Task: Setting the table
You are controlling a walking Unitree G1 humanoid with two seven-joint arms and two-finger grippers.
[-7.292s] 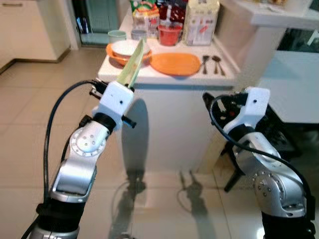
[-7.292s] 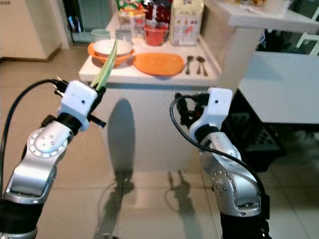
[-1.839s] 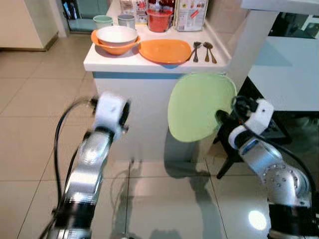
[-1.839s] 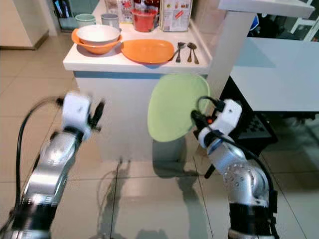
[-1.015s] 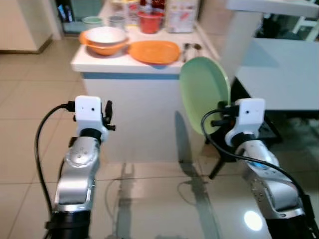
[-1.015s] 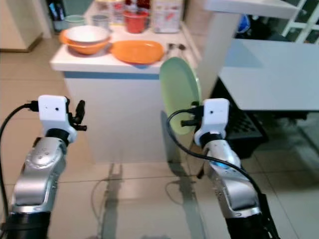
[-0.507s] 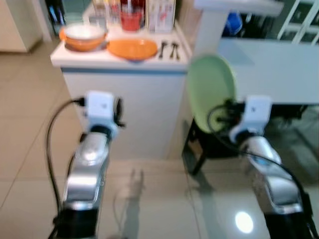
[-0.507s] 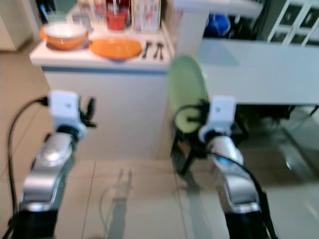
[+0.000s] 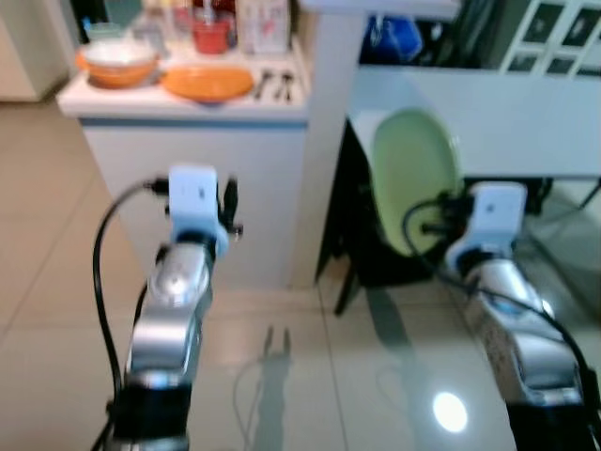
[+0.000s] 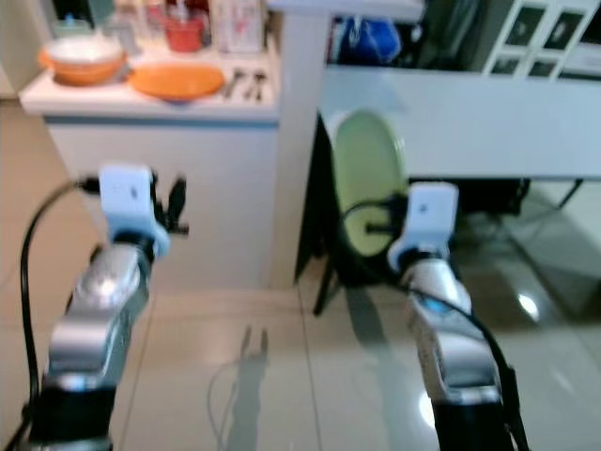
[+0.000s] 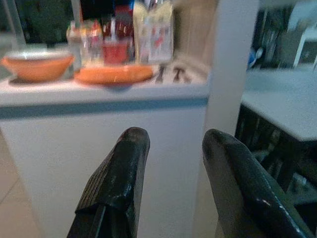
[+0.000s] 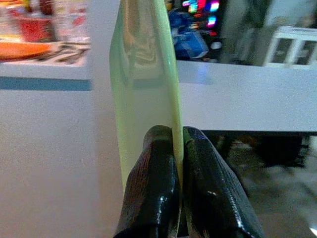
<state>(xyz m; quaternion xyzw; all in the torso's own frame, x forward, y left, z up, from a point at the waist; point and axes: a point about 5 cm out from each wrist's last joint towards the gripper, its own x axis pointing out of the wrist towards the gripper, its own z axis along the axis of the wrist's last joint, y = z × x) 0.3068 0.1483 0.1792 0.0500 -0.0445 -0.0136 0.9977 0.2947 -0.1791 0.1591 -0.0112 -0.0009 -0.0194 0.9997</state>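
— What is the right gripper [image 12: 177, 163] doing?

— Its two black fingers [image 12: 153, 173] are pinched onto the rim of a pale green plate [image 9: 413, 178], one on each face. The plate stands on edge, upright, in the air in front of the right arm, rising above the edge of the long white table [image 9: 488, 113].

— And the plate is touching nothing else?

— From the head views it hangs clear of the floor [image 9: 310, 376] and the table; the only contact that can be seen is the fingers on its lower rim.

— The left gripper [image 11: 171, 148]?

— Raised in front of the white worktop [image 9: 178, 99], fingers [image 11: 126, 168] spread apart with nothing between them. They point at the worktop's front panel.

— What sits on that worktop?

— An orange plate [image 9: 207, 83] near the middle, with two spoons [image 9: 274, 85] lying side by side just beside it toward the pillar [image 9: 324, 141]. At the far left end an orange bowl [image 9: 111, 68] with a white bowl [image 10: 83, 49] nested in it. Behind them stand a red cup [image 9: 211, 36], a carton [image 9: 263, 23] and some jars, too blurred to tell apart.

— How far is the green plate from all that?

— Well apart. The white pillar stands between the worktop and the plate, and the plate is on the table's side of it.
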